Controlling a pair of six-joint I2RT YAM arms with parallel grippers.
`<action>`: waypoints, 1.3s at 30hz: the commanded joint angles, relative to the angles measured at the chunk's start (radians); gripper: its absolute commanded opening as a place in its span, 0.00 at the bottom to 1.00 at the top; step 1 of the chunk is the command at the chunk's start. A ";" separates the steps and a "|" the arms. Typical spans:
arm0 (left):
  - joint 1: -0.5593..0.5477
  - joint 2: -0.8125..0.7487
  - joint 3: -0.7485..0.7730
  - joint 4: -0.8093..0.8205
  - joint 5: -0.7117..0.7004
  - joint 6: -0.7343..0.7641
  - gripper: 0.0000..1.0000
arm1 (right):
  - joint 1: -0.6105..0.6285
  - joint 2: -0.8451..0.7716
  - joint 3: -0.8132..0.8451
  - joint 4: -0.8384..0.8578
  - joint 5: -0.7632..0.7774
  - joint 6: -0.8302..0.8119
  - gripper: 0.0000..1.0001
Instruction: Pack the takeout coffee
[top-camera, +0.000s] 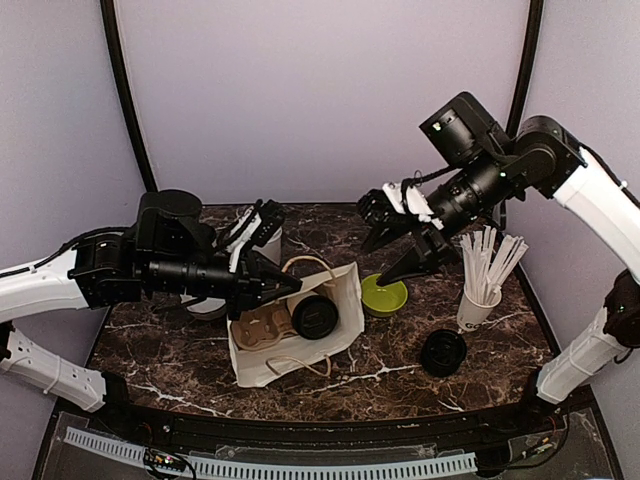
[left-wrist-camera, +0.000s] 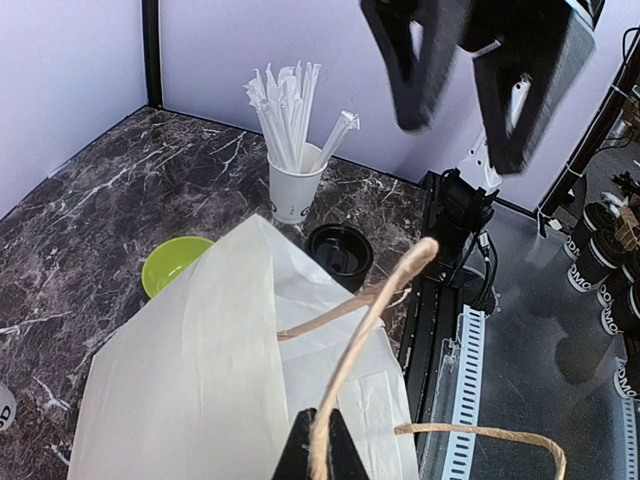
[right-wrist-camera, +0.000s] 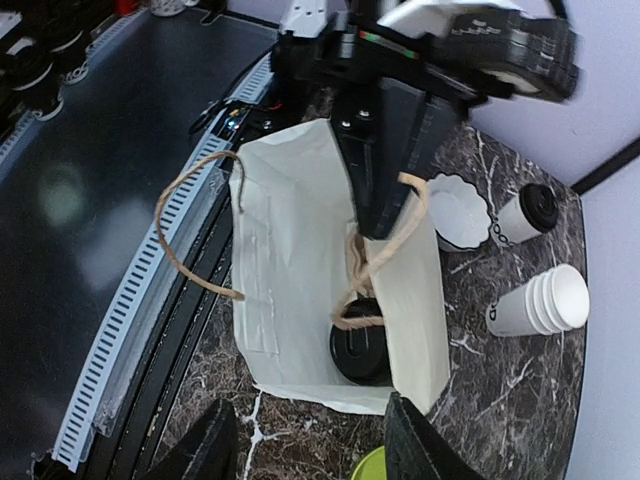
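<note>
A white paper bag (top-camera: 285, 350) with twine handles stands upright on the marble table, mouth upward. One takeout coffee cup (top-camera: 315, 317) sits inside it, its black lid showing at the mouth (right-wrist-camera: 362, 350). Another lidded takeout cup (right-wrist-camera: 525, 212) stands at the back of the table. My left gripper (top-camera: 290, 285) is shut on the bag's back twine handle (left-wrist-camera: 370, 320), holding the mouth up. My right gripper (top-camera: 400, 250) is open and empty, hovering above the bag's mouth and the lime-green bowl (top-camera: 384, 296).
A brown cardboard carrier (top-camera: 258, 330) lies in the bag. A white cup of long white sticks (top-camera: 480, 295) stands on the right, with a loose black lid (top-camera: 443, 352) in front of it. A stack of lidless white cups (right-wrist-camera: 540, 300) and a white fluted dish (right-wrist-camera: 458, 210) stand at the back.
</note>
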 joint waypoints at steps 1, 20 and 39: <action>-0.002 -0.002 0.003 0.031 -0.030 -0.010 0.00 | 0.131 0.019 -0.050 0.010 0.173 -0.020 0.46; -0.003 -0.036 -0.041 0.086 -0.045 -0.089 0.01 | 0.389 0.214 -0.212 0.295 0.792 -0.004 0.31; -0.002 -0.071 -0.027 0.041 -0.071 -0.074 0.52 | 0.408 0.326 -0.301 0.351 0.945 -0.077 0.75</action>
